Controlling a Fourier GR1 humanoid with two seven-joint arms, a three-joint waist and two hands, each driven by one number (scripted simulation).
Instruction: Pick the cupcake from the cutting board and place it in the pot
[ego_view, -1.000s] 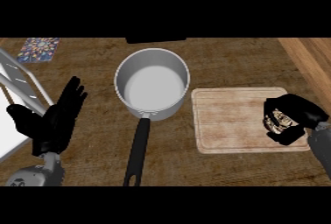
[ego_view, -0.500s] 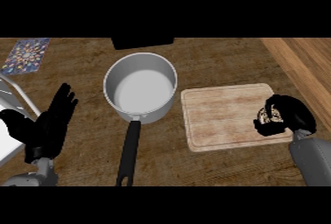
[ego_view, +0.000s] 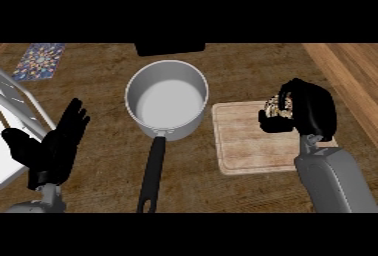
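- Right now, from the head view, I see my right hand curled round the cupcake, thumb and fingers closed on it, over the right part of the cutting board.
- Only a speckled bit of the cupcake shows between the fingers.
- To the left of the board, well apart from the cupcake, stands the pot, its black handle pointing toward me.
- At the left edge I have my left hand resting, fingers straight and spread.

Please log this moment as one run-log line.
right hand: shut on brown cupcake, above wooden cutting board | grey metal pot: empty | left hand: open, resting
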